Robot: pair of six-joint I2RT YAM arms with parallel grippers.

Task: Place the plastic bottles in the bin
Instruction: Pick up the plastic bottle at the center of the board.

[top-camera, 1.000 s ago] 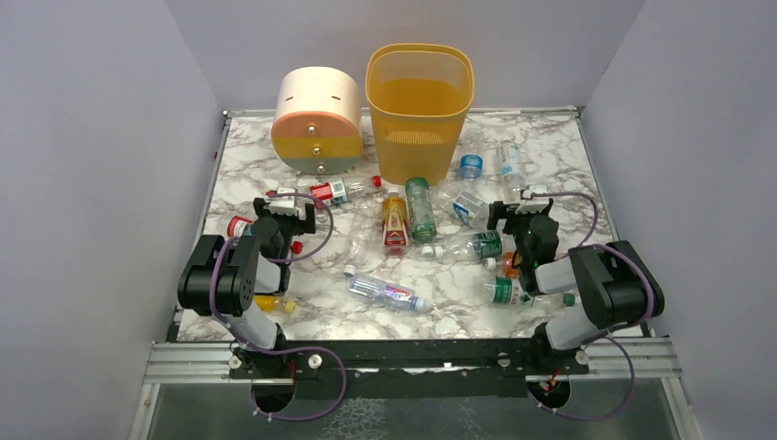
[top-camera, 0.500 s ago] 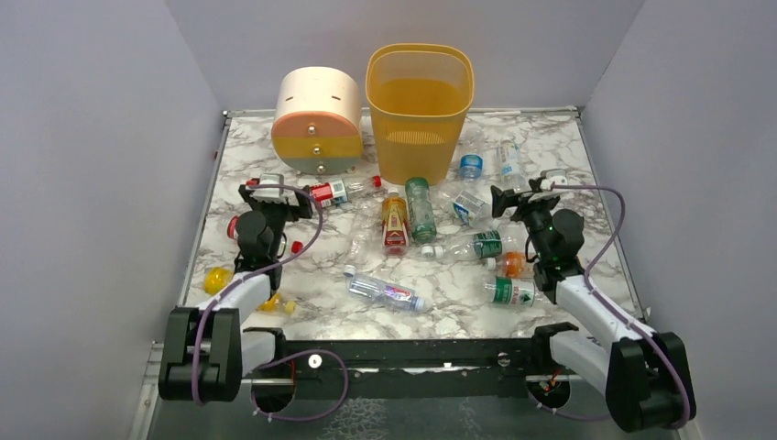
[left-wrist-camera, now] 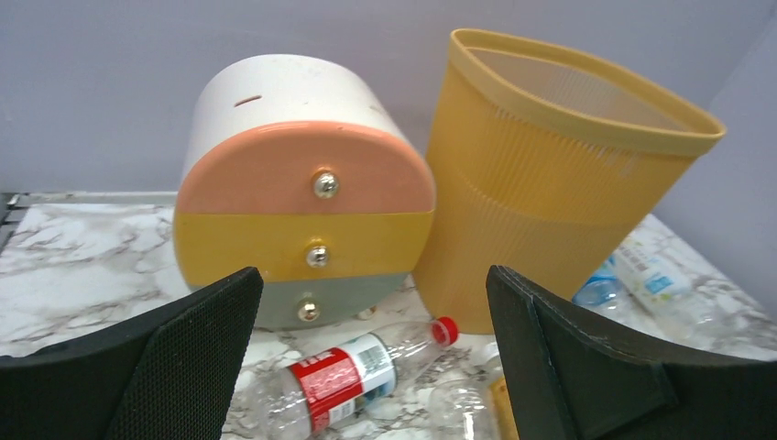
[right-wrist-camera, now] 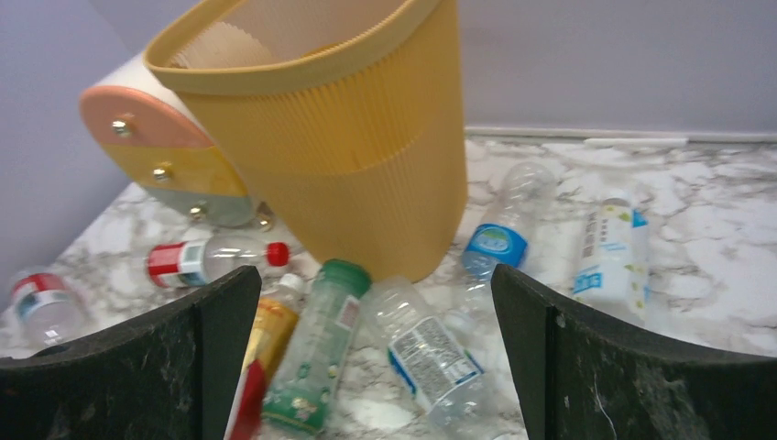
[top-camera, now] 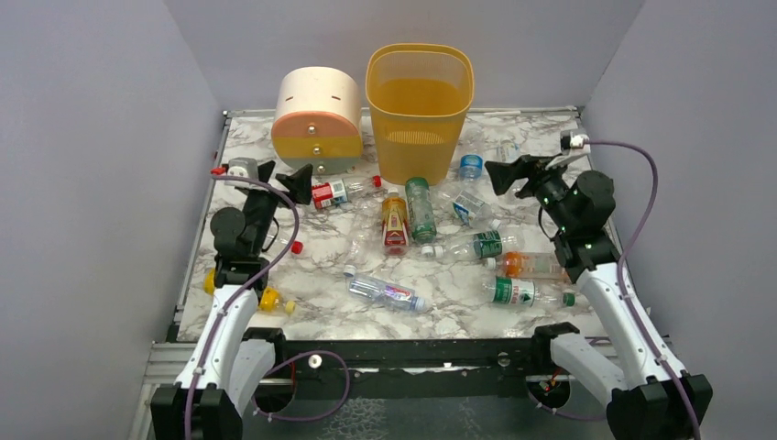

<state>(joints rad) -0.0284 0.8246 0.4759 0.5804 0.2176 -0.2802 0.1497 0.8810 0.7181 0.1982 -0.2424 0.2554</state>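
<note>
The tall yellow-orange bin (top-camera: 420, 101) stands at the back centre of the marble table. Several plastic bottles lie in front of it: a red-labelled one (top-camera: 332, 192), an orange one (top-camera: 395, 223), a green-capped one (top-camera: 421, 209) and a blue-labelled clear one (top-camera: 469, 203). More lie nearer the front (top-camera: 385, 291) and right (top-camera: 527, 293). My left gripper (top-camera: 282, 176) hangs open above the red-labelled bottle (left-wrist-camera: 353, 376), holding nothing. Raised at the right, my right gripper (top-camera: 513, 172) is open and empty, facing the bin (right-wrist-camera: 348, 137) and the clear bottle (right-wrist-camera: 431, 357).
A round cream, orange and green drawer unit (top-camera: 317, 121) sits just left of the bin. A yellow bottle (top-camera: 266, 299) lies near the left arm's base. A red-capped bottle rests on the table. Grey walls close in three sides.
Both arms have unfolded and lifted, carrying the grippers up and toward the back of the table. Both grippers stayed open. No bottle has moved.
</note>
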